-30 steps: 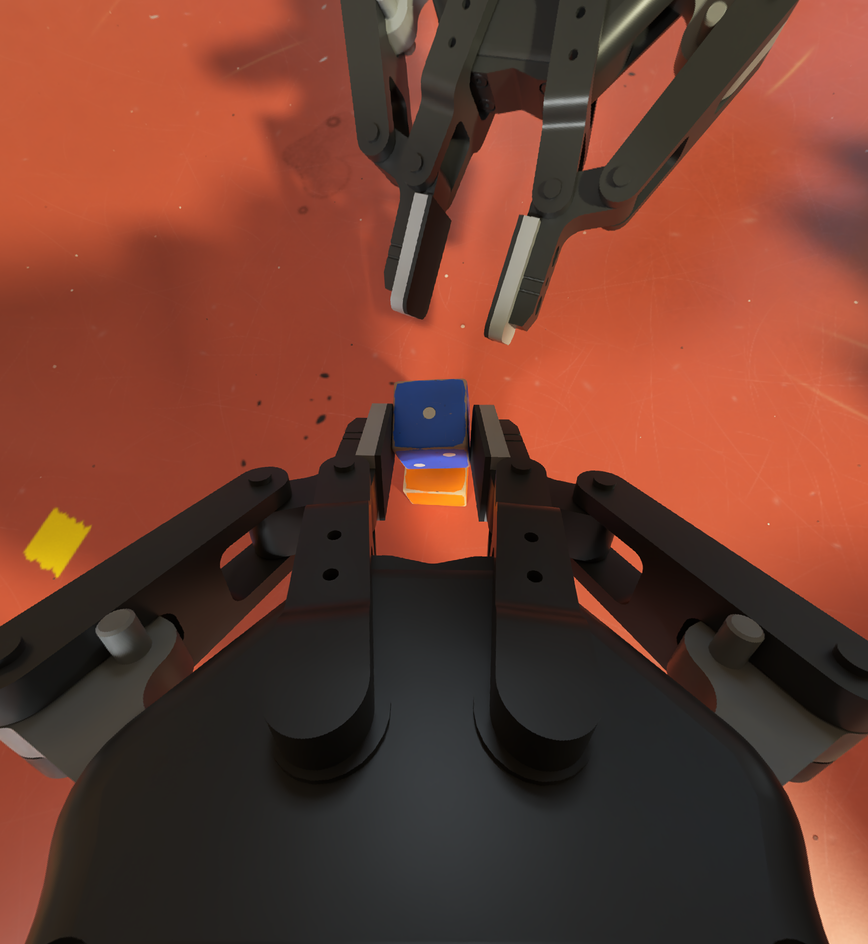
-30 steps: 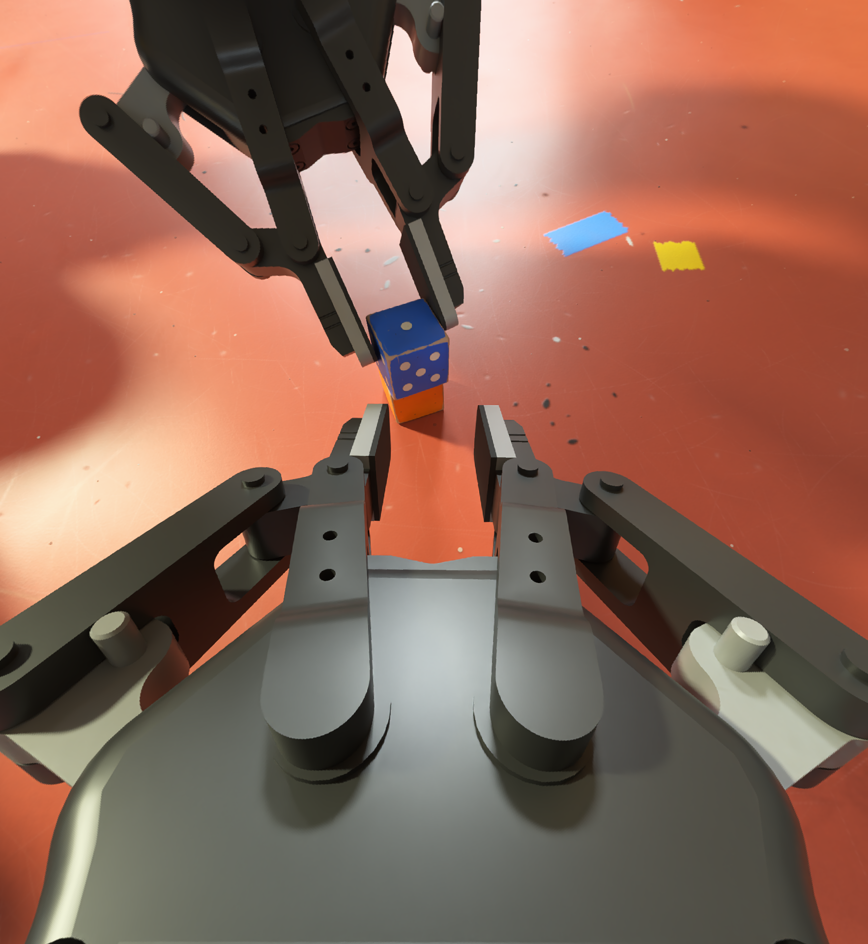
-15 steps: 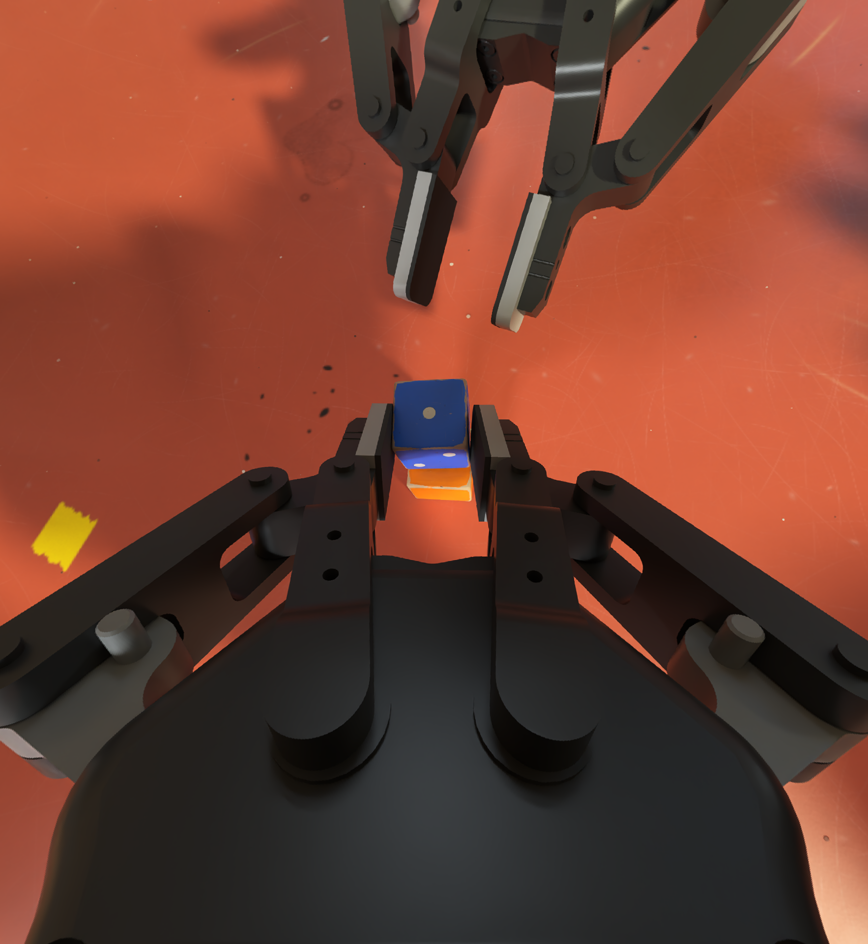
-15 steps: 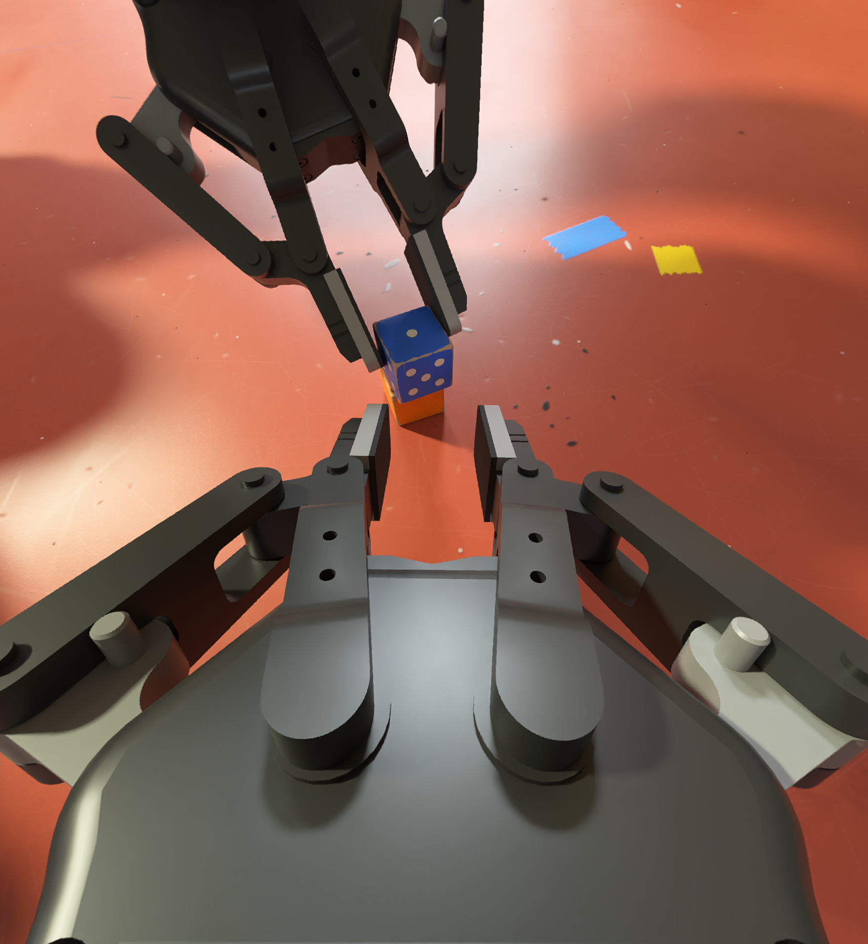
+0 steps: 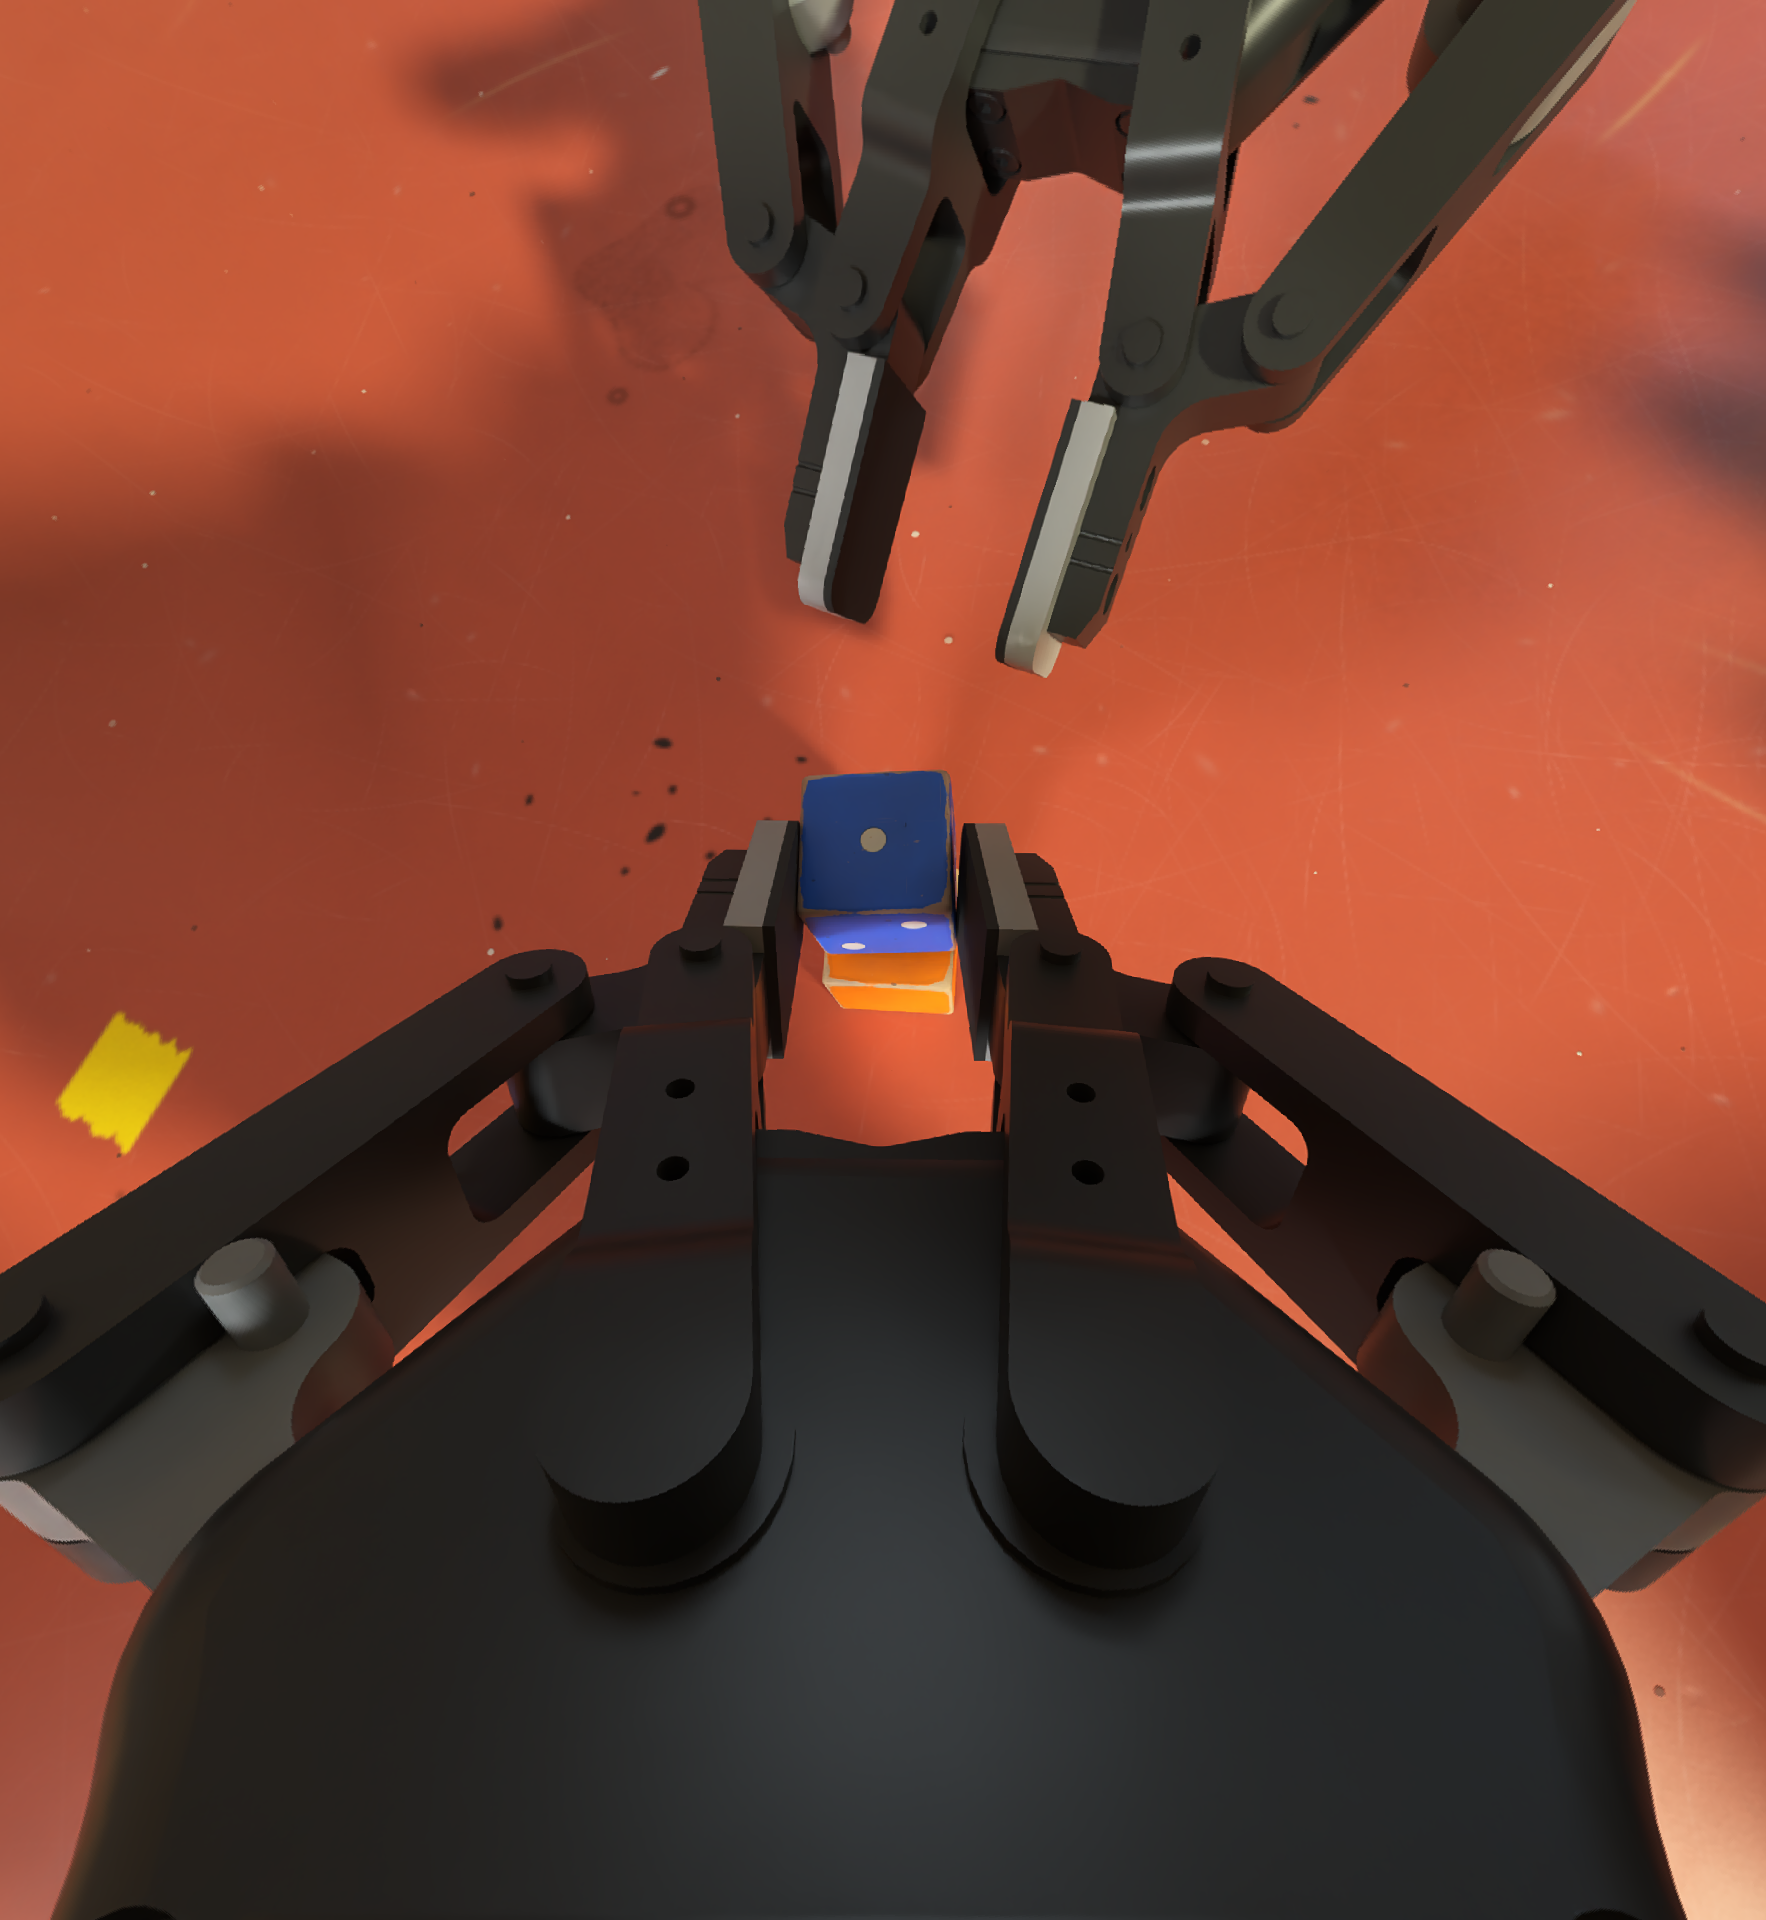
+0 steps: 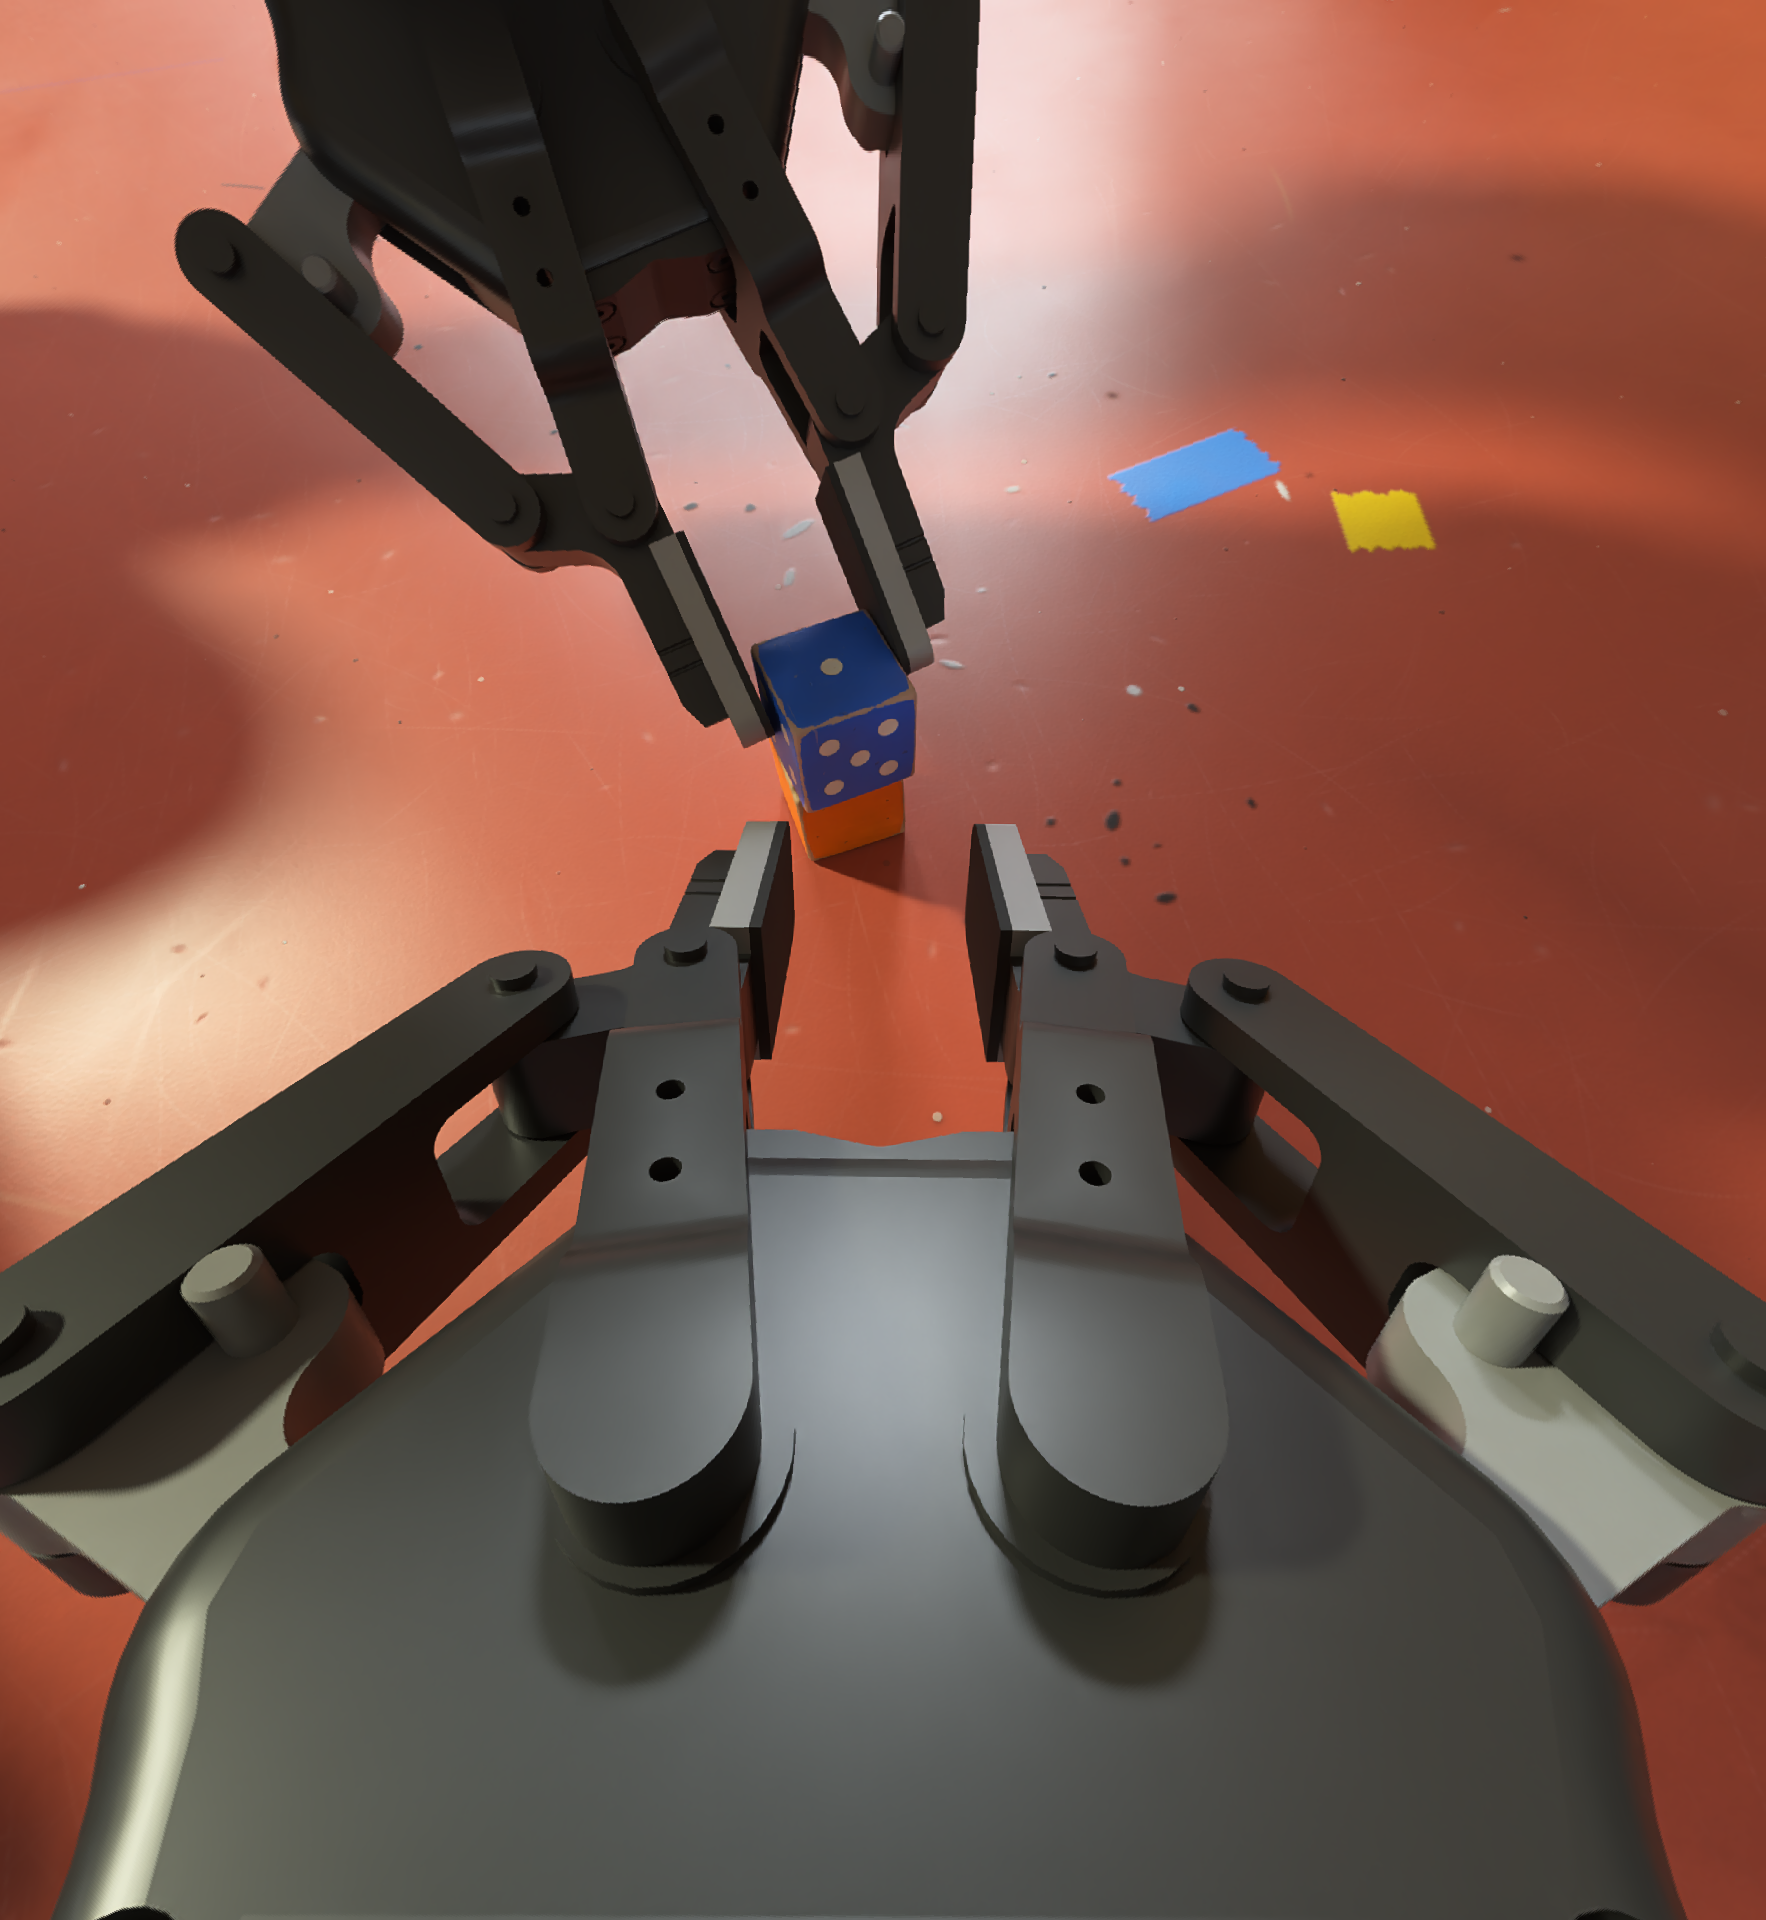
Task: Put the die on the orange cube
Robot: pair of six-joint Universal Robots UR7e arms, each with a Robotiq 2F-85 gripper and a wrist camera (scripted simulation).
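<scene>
We see sharp frames with wide-angle stretching at the edges, soft shadows and pale glare across the red table [image 6: 1481, 935].

The blue die [image 6: 837, 707] sits on the orange cube [image 6: 851, 821], and the left gripper [image 5: 874, 883] flanks the die on two sides, its pads closed against it, so those sides are blocked. The right gripper [image 6: 879, 904] hangs just beside the stack with its fingers parted and nothing between them. Around the stack the red table [image 6: 1481, 935] lies bare; only flat blue tape [image 6: 1193, 475] and yellow tape [image 6: 1381, 520] lie well apart.
</scene>
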